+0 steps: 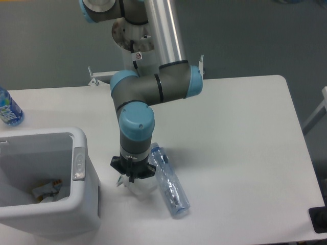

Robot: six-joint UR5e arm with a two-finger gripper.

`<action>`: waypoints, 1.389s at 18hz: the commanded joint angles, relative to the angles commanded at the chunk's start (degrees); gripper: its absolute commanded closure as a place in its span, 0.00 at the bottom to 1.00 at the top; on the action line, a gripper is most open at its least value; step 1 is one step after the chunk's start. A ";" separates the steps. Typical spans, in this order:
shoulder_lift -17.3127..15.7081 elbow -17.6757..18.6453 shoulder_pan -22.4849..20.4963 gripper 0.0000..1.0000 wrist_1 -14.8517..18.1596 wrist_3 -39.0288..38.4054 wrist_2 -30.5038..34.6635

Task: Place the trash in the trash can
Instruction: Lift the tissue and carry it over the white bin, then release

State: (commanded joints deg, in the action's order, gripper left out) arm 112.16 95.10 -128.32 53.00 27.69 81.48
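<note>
A crumpled white wrapper sits just under my gripper, which points straight down near the table's front and is shut on the wrapper's top. The fingertips are mostly hidden behind the wrist. I cannot tell whether the wrapper still touches the table. A crushed clear plastic bottle lies on the table right beside the wrapper, to its right, angled toward the front edge. The white trash can stands to the left of the gripper, its grey handle piece facing the arm.
Some crumpled scraps lie at the bottom of the can. A small blue-labelled bottle stands at the far left edge of the table. A black object sits at the front right corner.
</note>
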 joint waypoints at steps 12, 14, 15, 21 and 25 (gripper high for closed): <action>-11.88 -7.90 -14.14 1.00 -0.35 -6.84 -28.45; -11.88 -10.01 -15.73 1.00 -0.35 -9.92 -32.77; -11.88 -10.98 -16.00 1.00 -0.44 -11.15 -34.18; -12.75 -12.13 -14.07 1.00 -0.61 -15.28 -37.78; -13.72 -11.78 -10.03 1.00 -0.62 -16.70 -38.41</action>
State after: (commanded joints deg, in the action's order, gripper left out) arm 98.44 83.32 -138.35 52.38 10.99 43.07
